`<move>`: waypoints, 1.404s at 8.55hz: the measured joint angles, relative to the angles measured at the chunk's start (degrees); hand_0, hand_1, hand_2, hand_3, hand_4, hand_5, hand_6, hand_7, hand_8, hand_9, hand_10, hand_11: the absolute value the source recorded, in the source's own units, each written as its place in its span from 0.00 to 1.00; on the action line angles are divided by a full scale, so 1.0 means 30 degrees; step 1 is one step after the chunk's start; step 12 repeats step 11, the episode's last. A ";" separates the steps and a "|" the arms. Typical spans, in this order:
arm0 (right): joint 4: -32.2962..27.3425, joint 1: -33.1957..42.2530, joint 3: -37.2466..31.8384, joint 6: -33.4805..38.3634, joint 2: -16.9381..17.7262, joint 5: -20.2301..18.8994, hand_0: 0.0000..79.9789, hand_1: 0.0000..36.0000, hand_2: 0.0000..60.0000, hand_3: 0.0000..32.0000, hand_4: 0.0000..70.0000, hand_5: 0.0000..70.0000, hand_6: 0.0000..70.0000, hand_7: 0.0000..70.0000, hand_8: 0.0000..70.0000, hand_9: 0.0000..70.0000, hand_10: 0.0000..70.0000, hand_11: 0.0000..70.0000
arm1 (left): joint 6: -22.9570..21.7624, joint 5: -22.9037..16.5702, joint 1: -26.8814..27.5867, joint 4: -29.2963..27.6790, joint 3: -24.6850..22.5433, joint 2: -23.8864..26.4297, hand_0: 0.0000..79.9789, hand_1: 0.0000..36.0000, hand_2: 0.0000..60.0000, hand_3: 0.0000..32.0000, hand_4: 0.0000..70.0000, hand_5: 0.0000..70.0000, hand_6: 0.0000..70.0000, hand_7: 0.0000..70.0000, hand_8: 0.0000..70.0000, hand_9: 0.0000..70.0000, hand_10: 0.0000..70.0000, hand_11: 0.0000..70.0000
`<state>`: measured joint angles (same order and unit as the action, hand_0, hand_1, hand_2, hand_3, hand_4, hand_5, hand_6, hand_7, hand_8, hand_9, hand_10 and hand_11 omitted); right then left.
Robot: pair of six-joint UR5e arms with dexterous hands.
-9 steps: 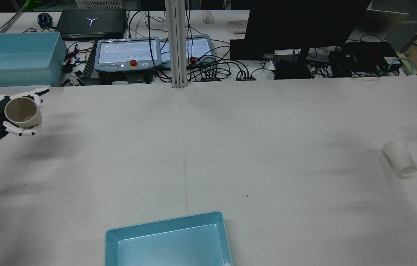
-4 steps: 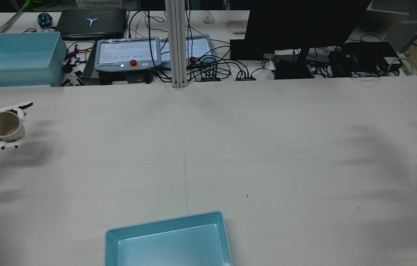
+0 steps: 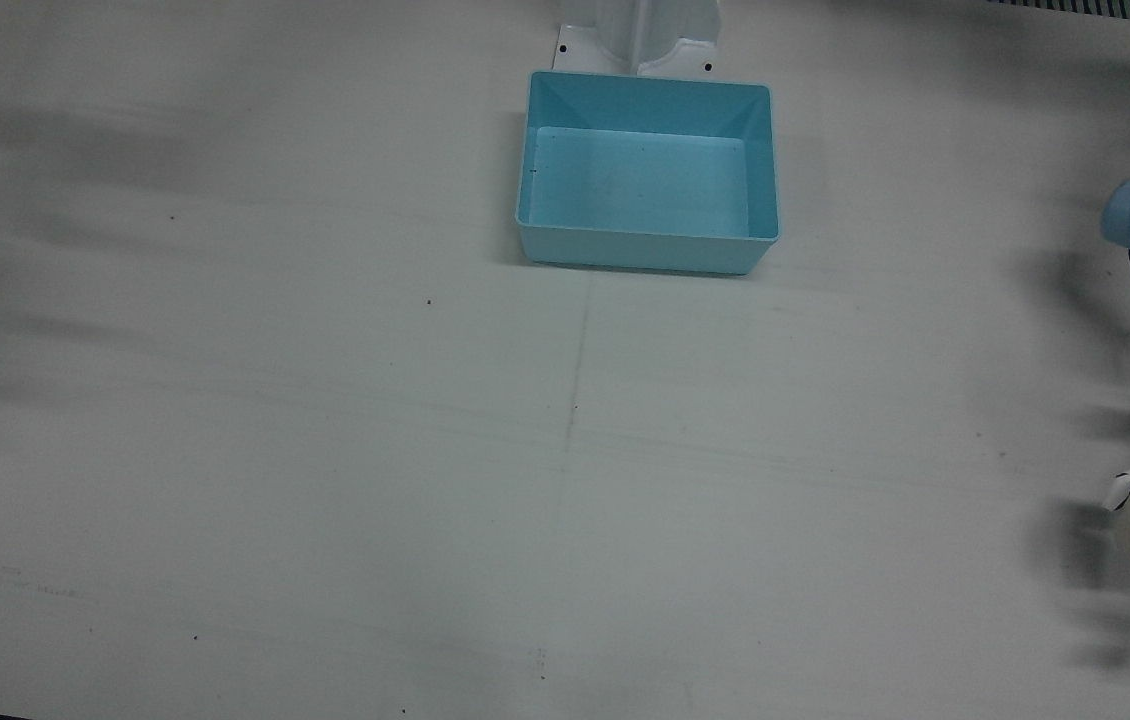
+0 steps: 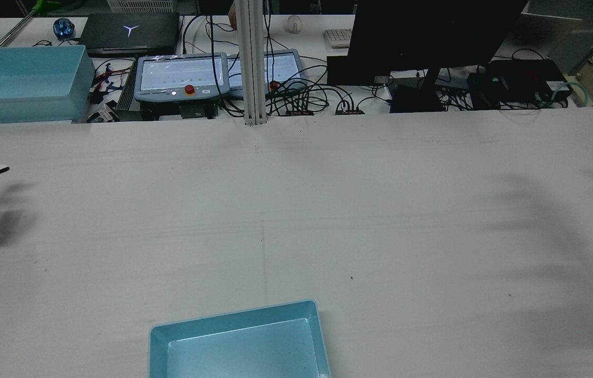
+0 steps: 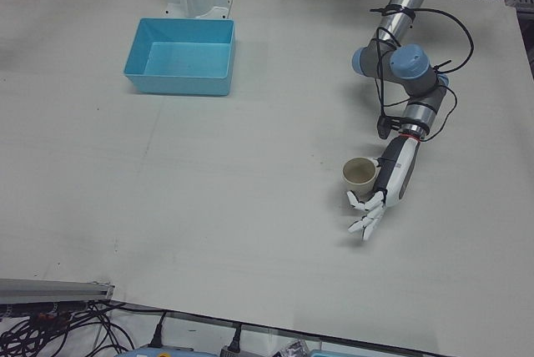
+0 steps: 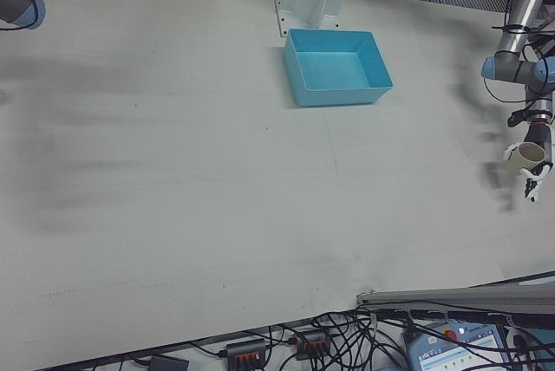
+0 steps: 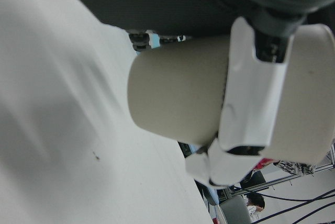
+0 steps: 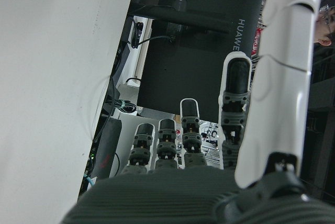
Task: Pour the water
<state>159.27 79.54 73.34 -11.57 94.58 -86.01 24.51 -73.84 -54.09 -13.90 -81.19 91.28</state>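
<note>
Gripping a beige cup (image 5: 360, 173), the left hand (image 5: 372, 198) hovers near the tabletop's (image 5: 250, 190) left edge; its fingers (image 7: 251, 93) wrap the cup's side, rim upward. The right hand (image 8: 209, 171), holding nothing, has its fingers (image 8: 285, 72) extended and apart at the right edge. A blue bin (image 3: 647, 170) sits at the robot-side edge.

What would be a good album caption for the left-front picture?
Robot's left hand holds a beige cup upright above the white table, far from the blue bin.
</note>
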 measured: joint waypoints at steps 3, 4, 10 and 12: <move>-0.0011 0.0493 0.0320 0.0051 -0.0013 -0.0535 0.80 0.47 0.00 0.00 0.92 0.44 0.32 0.29 0.21 0.18 0.14 0.22 | 0.0072 0.0058 -0.0081 -0.1295 0.0644 -0.0887 0.70 0.21 0.00 0.16 0.22 0.17 0.10 0.16 0.05 0.01 0.00 0.01; -0.0012 0.0598 0.0509 0.0025 0.0032 -0.0698 0.80 0.47 0.00 0.00 0.92 0.44 0.32 0.29 0.21 0.18 0.14 0.22 | 0.0107 0.0061 -0.0066 -0.1423 0.0676 -0.1021 0.69 0.19 0.00 0.27 0.11 0.14 0.08 0.15 0.04 0.01 0.00 0.00; -0.0003 0.0826 0.1392 -0.0011 0.0237 -0.0887 0.80 0.48 0.00 0.00 0.94 0.45 0.32 0.29 0.21 0.18 0.13 0.21 | -0.0099 0.0512 -0.0159 -0.1010 -0.0074 -0.1112 0.70 0.21 0.00 0.31 0.06 0.16 0.04 0.13 0.03 0.00 0.00 0.00; -0.0003 0.0874 0.1485 -0.0011 0.0238 -0.0888 0.80 0.48 0.00 0.00 0.94 0.45 0.32 0.29 0.21 0.18 0.13 0.21 | -0.0334 0.0466 -0.0704 -0.0443 -0.0991 -0.1133 0.71 0.23 0.00 0.27 0.08 0.17 0.04 0.13 0.03 0.01 0.00 0.00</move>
